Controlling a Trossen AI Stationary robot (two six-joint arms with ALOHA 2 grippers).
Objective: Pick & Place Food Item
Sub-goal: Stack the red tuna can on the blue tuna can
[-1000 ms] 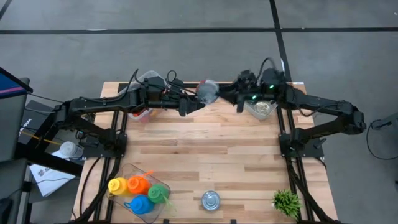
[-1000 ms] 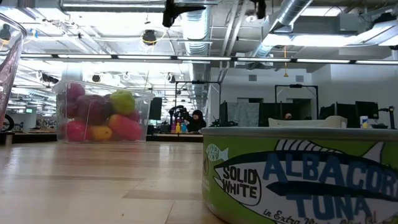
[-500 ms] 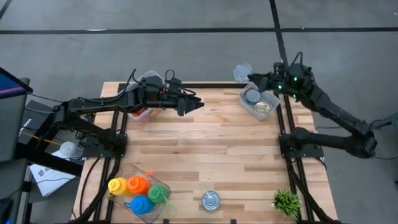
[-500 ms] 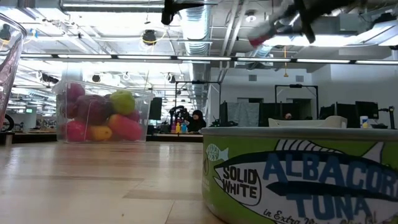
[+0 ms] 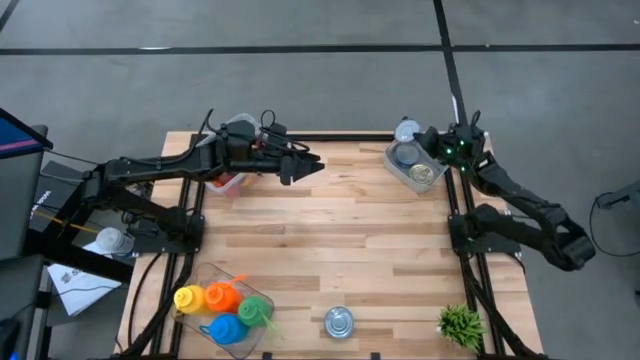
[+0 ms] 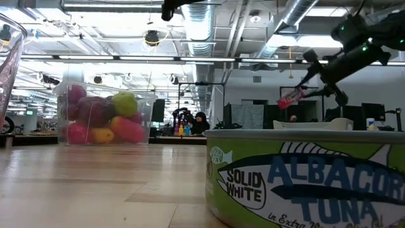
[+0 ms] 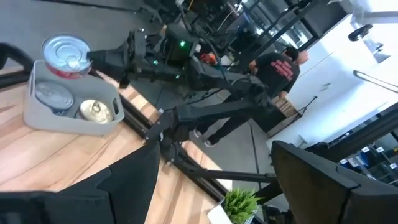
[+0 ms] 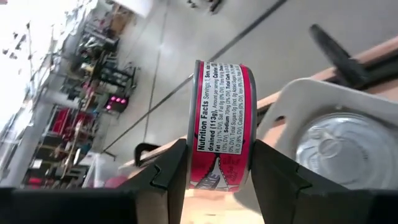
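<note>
While the right end effector (image 8: 219, 163) grips the red-labelled can (image 8: 221, 123) above the grey bin (image 5: 416, 167), a tilted release could wedge it against cans inside; left end effector (image 5: 305, 167), partly open, waits over the worktop (image 5: 330, 250).

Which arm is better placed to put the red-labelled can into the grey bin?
Right. The right gripper already holds the red can beside the grey bin; the left gripper is empty, farther off over the table.
</note>
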